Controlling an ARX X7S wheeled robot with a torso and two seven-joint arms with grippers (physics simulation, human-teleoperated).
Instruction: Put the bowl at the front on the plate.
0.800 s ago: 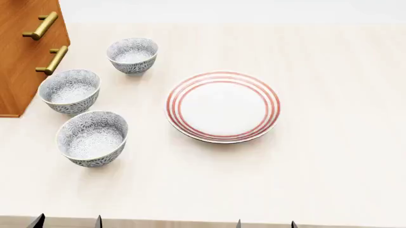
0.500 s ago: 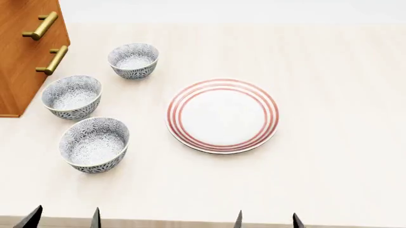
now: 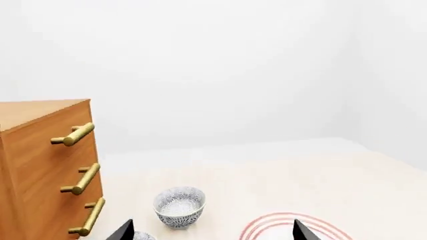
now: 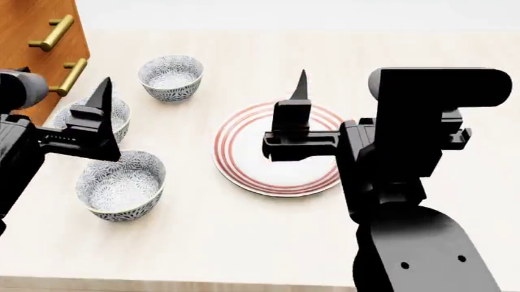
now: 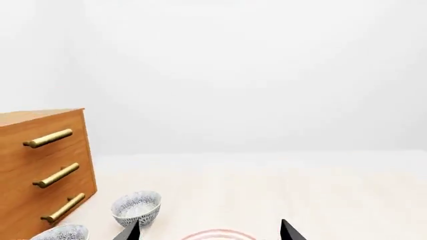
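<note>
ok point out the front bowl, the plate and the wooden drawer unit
front bowl (image 4: 120, 185), head view, on its patterned inner floor
plate (image 4: 243, 159), head view, on the bare white centre left of the right arm
wooden drawer unit (image 3: 40, 165), left wrist view, on its wooden front beside the brass handles

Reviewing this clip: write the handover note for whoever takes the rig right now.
Left claw: open, empty, raised above the middle bowl area.
Right claw: open, empty, raised over the large white red-ringed plate.
Front small grey-blue floral ceramic bowl: on the pale table, left of the plate, untouched.
Done: nothing placed; the plate holds nothing.
Left: grasp the front bowl, set it on the plate.
</note>
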